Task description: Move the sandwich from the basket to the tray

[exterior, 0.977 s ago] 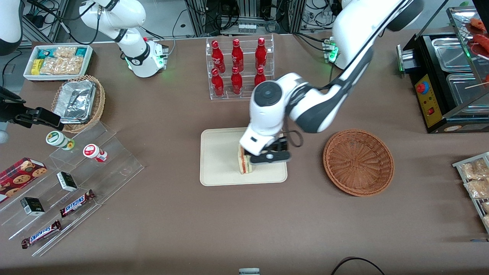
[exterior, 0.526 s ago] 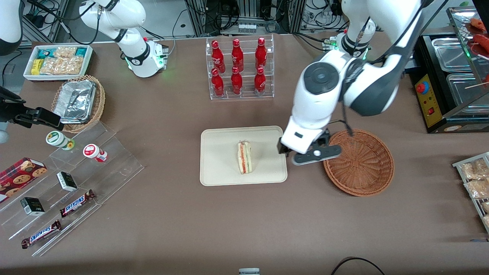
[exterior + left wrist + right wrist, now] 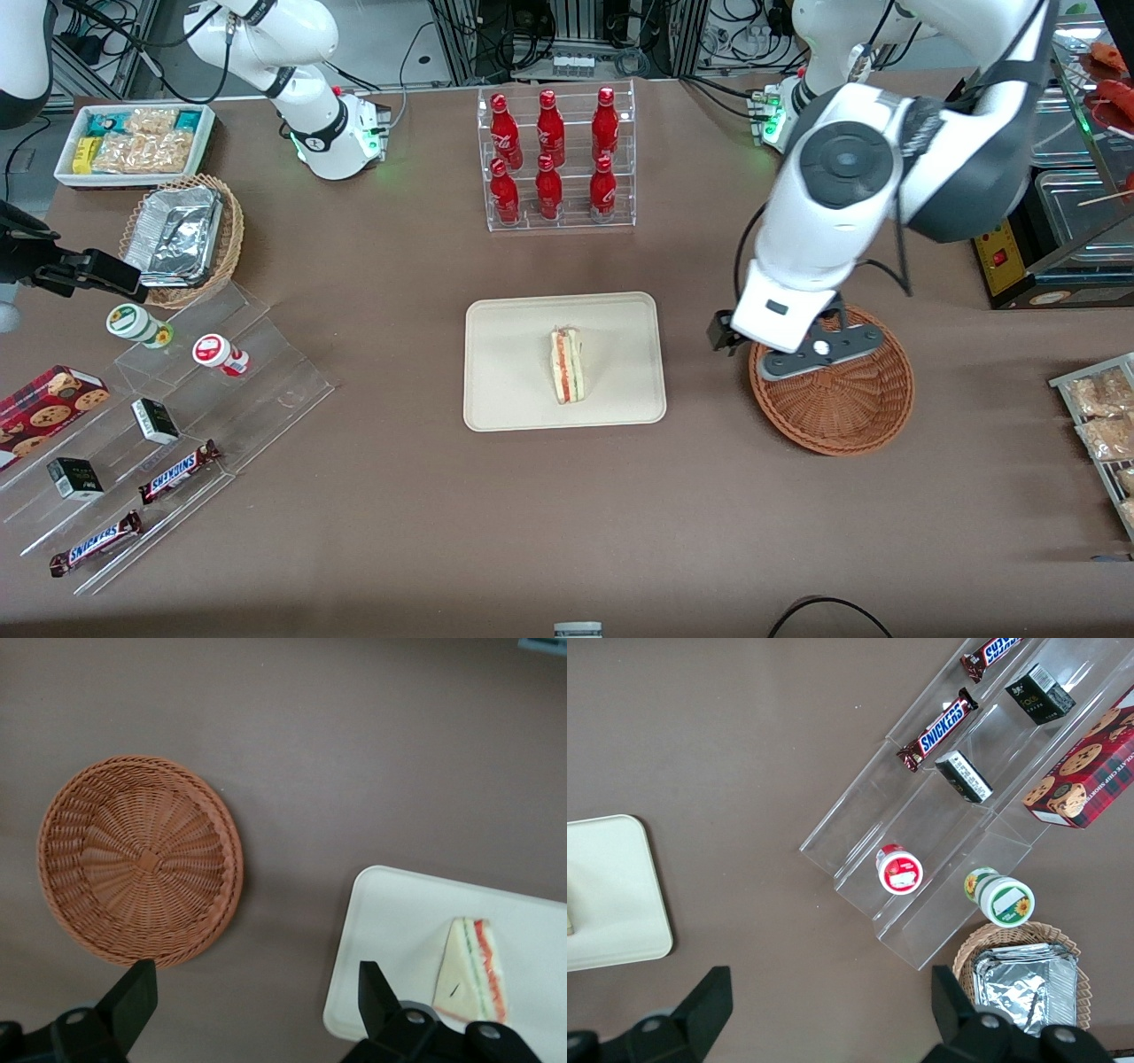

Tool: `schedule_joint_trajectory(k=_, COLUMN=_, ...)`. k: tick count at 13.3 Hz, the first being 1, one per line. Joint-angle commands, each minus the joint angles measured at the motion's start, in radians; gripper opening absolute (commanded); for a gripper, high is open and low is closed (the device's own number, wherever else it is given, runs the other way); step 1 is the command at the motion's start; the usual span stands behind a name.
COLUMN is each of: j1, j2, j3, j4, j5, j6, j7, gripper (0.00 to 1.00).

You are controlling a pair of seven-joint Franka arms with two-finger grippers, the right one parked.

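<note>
The sandwich (image 3: 567,364) (image 3: 471,971), a pale wedge with red and green layers, lies alone on the cream tray (image 3: 509,372) (image 3: 390,921). The reddish-brown wicker basket (image 3: 842,408) (image 3: 140,858) stands beside the tray, toward the working arm's end, and holds nothing. My left gripper (image 3: 769,347) (image 3: 255,985) hangs high above the table, over the strip of bare table between tray and basket. It is open, with nothing between its fingers (image 3: 133,992).
A clear rack of red bottles (image 3: 554,159) stands farther from the front camera than the tray. A black food warmer (image 3: 1036,186) sits at the working arm's end. Acrylic steps with snacks (image 3: 168,425) and a foil-lined tan basket (image 3: 182,237) lie toward the parked arm's end.
The gripper has let go of the sandwich on the tray, risen and swung away toward the basket. The sandwich stays where it was set down.
</note>
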Motion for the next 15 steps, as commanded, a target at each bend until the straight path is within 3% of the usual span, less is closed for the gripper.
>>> schedule_joint_trajectory(k=1, j1=0.024, j2=-0.075, j3=0.069, j4=-0.028, j5=-0.081, j6=-0.038, j7=0.157, gripper=1.00)
schedule_joint_trajectory(k=6, j1=0.012, j2=-0.152, j3=0.269, j4=-0.029, j5=-0.210, j6=-0.113, j7=0.430, gripper=1.00)
schedule_joint_trajectory(k=15, j1=-0.016, j2=-0.230, j3=0.471, j4=-0.034, j5=-0.233, j6=-0.192, j7=0.686, gripper=1.00)
